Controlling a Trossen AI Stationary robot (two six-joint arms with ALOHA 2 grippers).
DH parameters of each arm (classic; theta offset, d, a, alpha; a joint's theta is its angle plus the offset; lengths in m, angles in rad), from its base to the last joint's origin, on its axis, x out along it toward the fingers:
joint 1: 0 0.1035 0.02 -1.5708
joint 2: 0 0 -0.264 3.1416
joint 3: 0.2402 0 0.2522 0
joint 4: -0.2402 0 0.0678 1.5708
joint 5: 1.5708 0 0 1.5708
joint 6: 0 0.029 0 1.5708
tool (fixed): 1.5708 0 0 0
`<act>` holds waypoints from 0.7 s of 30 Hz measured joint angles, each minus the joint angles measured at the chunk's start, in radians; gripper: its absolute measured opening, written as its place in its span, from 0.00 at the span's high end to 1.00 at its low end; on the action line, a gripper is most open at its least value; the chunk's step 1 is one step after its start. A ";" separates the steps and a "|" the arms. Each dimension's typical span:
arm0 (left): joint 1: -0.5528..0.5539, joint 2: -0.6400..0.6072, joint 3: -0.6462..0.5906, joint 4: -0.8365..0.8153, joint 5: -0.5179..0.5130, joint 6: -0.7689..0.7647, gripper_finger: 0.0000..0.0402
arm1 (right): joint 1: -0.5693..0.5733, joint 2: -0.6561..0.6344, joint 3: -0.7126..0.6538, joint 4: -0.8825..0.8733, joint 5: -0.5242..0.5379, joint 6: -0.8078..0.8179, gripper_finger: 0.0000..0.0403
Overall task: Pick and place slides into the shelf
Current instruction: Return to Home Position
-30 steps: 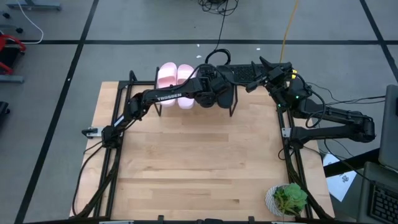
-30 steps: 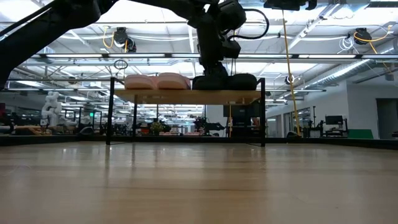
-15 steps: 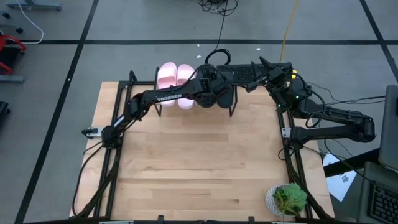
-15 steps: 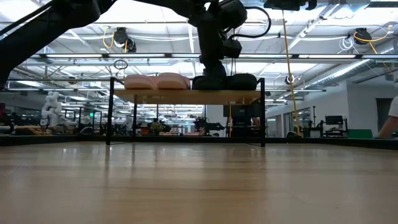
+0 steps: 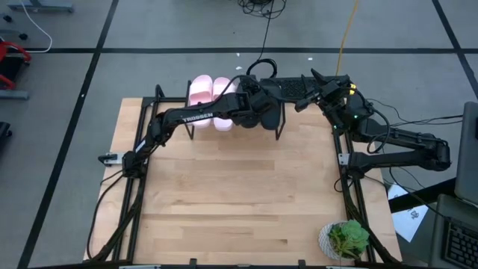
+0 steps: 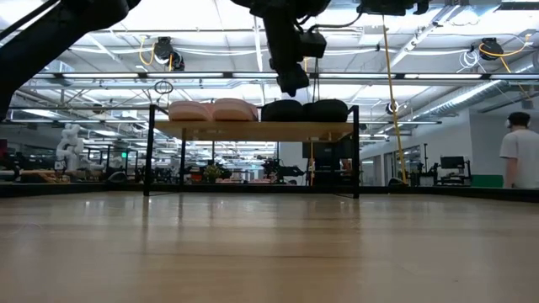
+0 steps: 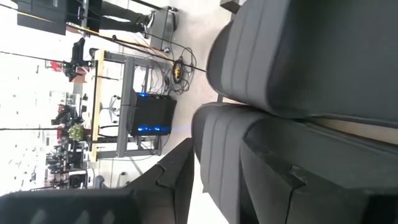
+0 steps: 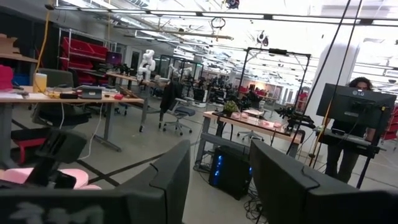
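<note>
Shelf (image 6: 253,130) full: pink slides (image 6: 212,110) on left-arm side, black slides (image 6: 305,110) right beside them. Left gripper (image 6: 291,82) hangs just above black slides, fingers spread, holding nothing. Right gripper (image 8: 219,158) up near shelf's other end, fingers apart, empty too.

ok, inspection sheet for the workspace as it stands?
Surface: wooden table, bare in the middle.
Job's things: shelf at the far edge, with the pink pair and black pair side by side on top.
Clutter: potted plant at the near corner on the right arm's side.
Grippers: left gripper open, just above the black pair, touching nothing. Right gripper open and empty, by the shelf's right end.
Cables: yellow cable behind the table; black cables on the floor beyond.
Surroundings: open workshop; person standing far off.
</note>
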 joint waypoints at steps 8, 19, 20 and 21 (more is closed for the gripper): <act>-0.028 0.000 0.000 -0.003 -0.006 0.004 0.66 | 0.000 -0.009 0.000 -0.001 -0.001 0.004 0.62; -0.154 -0.105 0.000 -0.054 -0.224 0.048 0.66 | 0.000 -0.016 0.000 -0.002 0.000 0.001 0.62; -0.173 -0.134 0.000 -0.067 -0.252 0.033 0.66 | 0.000 -0.019 0.000 0.002 0.000 0.001 0.62; -0.193 -0.162 0.000 -0.088 -0.271 0.005 0.66 | 0.003 -0.029 0.000 0.003 0.001 0.000 0.61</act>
